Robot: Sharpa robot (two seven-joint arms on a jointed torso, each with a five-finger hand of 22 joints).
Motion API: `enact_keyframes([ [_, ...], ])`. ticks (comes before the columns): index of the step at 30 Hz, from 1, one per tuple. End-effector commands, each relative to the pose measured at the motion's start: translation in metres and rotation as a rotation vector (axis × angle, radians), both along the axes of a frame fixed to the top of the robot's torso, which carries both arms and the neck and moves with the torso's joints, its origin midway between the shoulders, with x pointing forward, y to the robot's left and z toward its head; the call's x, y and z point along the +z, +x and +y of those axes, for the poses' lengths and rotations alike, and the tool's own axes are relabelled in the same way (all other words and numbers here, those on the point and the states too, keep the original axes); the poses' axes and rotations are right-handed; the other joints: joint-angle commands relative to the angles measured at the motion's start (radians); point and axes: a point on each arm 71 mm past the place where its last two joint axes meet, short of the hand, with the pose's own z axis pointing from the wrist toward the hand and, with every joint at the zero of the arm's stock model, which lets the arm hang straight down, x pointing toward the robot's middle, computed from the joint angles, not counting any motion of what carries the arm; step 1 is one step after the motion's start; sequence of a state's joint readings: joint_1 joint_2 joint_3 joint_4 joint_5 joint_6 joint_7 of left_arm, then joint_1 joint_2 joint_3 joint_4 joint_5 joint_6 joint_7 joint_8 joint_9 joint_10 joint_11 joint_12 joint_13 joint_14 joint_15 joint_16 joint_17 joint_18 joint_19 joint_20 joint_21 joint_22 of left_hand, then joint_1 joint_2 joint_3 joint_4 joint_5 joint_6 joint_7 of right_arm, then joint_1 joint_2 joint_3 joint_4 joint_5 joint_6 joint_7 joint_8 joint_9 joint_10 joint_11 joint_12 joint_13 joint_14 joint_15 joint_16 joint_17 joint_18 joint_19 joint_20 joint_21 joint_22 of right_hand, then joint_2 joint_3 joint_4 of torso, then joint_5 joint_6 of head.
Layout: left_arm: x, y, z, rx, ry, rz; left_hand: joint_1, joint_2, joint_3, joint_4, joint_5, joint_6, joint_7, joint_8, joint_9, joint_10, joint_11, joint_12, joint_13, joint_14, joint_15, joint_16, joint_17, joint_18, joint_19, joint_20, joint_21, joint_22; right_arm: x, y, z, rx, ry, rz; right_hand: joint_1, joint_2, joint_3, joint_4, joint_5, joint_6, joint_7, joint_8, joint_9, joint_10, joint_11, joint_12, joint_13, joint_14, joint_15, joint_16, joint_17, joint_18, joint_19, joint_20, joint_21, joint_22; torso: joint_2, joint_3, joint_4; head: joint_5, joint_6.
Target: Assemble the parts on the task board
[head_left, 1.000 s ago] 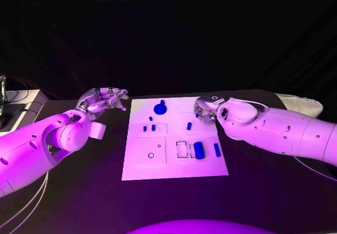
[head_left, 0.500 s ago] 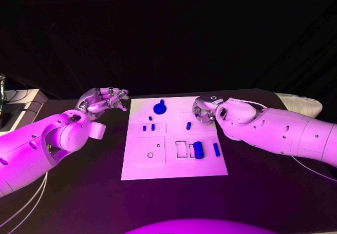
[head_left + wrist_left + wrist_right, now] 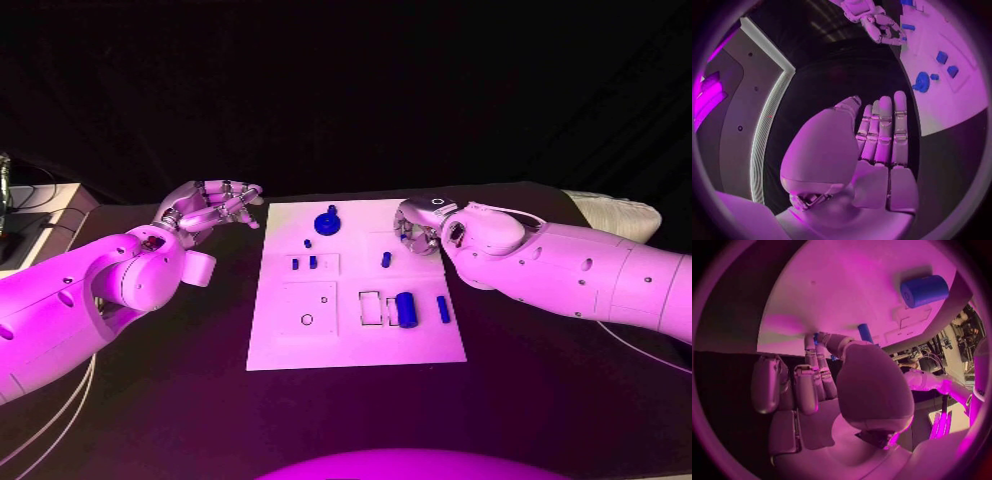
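Black table [image 3: 173,400]: white task board [image 3: 356,340], small blue parts [image 3: 408,308]. Left hand [image 3: 214,206] empty, fingers loose; right hand [image 3: 420,226] grip unclear.

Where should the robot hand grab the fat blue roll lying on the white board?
Probably round the middle of the fat blue roll, coming down from above with fingers on its two long sides. It lies flat on the white board, a thin blue stick lies close beside it, so space looks tight on that side.

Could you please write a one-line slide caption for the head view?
The left hand hovers beside the white task board while the right hand reaches over its far right edge.
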State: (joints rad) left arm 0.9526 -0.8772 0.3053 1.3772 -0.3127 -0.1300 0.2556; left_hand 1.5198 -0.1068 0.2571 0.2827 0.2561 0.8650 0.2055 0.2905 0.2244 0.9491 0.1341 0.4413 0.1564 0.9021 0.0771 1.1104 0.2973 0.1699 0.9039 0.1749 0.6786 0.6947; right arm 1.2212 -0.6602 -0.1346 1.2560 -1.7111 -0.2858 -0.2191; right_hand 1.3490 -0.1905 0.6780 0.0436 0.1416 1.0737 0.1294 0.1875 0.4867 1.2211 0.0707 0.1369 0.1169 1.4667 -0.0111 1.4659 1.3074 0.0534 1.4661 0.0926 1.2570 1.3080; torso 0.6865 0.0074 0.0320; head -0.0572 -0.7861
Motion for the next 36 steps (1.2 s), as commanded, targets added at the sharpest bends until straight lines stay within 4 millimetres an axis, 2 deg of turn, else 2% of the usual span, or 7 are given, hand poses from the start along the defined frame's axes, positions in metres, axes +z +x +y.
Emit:
enact_keyframes([
  [1,0.001,0.000,-0.001,-0.012,0.002,-0.002,0.002,-0.012,0.007,-0.001,0.000,-0.006,0.004,0.004,-0.001,0.001,0.007,0.000,-0.001,0.003,-0.001,-0.004,-0.001,0.012,0.004,-0.001,-0.005,-0.001,0.001,-0.001,0.003,-0.003,0.013,-0.026,0.013,0.029,0.011,-0.009,0.009,0.010,-0.005,0.014,0.014,0.025,-0.012,0.005,0.006,0.055,-0.007,-0.001,0.024,0.003,0.038,-0.009,0.006,0.152,-0.001,0.0002,0.0003,0.000,0.001],
  [4,0.000,0.000,-0.001,-0.012,0.002,-0.001,0.003,-0.012,0.007,-0.001,0.000,-0.006,0.004,0.004,-0.002,0.001,0.007,0.000,-0.001,0.003,-0.001,-0.004,-0.001,0.013,0.004,-0.001,-0.005,-0.002,0.002,0.000,0.002,-0.015,0.016,-0.041,0.015,0.031,0.019,-0.016,0.007,0.013,-0.008,0.018,0.019,0.036,-0.015,0.001,0.007,0.055,-0.010,-0.001,0.025,0.002,0.040,-0.012,0.013,0.155,0.000,-0.0006,0.0002,-0.001,0.001],
  [12,0.000,0.000,0.000,-0.009,0.005,0.002,0.003,-0.012,0.007,-0.001,0.000,-0.006,0.004,0.004,-0.002,0.001,0.007,0.000,-0.001,0.003,-0.001,-0.004,-0.001,0.013,0.004,-0.001,-0.005,-0.002,0.004,0.000,0.000,-0.027,0.030,-0.069,0.015,0.030,0.024,-0.022,0.005,0.016,-0.010,0.022,0.022,0.044,-0.018,-0.001,0.007,0.056,-0.012,0.000,0.028,0.000,0.041,-0.014,0.019,0.158,-0.001,0.0002,-0.0020,0.002,0.004],
  [25,-0.002,0.001,0.003,-0.008,0.009,0.011,0.003,-0.017,0.013,-0.001,0.000,-0.008,0.005,0.004,-0.002,-0.001,0.008,0.000,-0.002,0.004,-0.001,-0.005,-0.002,0.013,0.006,-0.002,-0.005,-0.002,0.012,-0.006,-0.006,-0.026,0.089,-0.092,0.013,0.027,0.025,-0.025,0.003,0.018,-0.010,0.024,0.024,0.047,-0.018,-0.004,0.007,0.056,-0.013,0.001,0.028,0.000,0.042,-0.015,0.023,0.160,0.000,0.0001,-0.0017,0.003,0.006],
  [36,-0.003,0.001,0.005,-0.007,0.004,0.028,0.002,-0.020,0.016,-0.001,0.000,-0.010,0.006,0.004,-0.003,-0.003,0.008,-0.001,-0.003,0.004,0.000,-0.005,-0.002,0.013,0.007,-0.002,-0.006,-0.002,0.037,-0.022,-0.007,-0.001,0.154,-0.093,0.012,0.026,0.026,-0.026,0.002,0.018,-0.010,0.025,0.025,0.048,-0.018,-0.005,0.006,0.056,-0.013,0.000,0.028,-0.001,0.043,-0.015,0.026,0.161,-0.002,-0.0005,-0.0036,0.008,0.009],
])
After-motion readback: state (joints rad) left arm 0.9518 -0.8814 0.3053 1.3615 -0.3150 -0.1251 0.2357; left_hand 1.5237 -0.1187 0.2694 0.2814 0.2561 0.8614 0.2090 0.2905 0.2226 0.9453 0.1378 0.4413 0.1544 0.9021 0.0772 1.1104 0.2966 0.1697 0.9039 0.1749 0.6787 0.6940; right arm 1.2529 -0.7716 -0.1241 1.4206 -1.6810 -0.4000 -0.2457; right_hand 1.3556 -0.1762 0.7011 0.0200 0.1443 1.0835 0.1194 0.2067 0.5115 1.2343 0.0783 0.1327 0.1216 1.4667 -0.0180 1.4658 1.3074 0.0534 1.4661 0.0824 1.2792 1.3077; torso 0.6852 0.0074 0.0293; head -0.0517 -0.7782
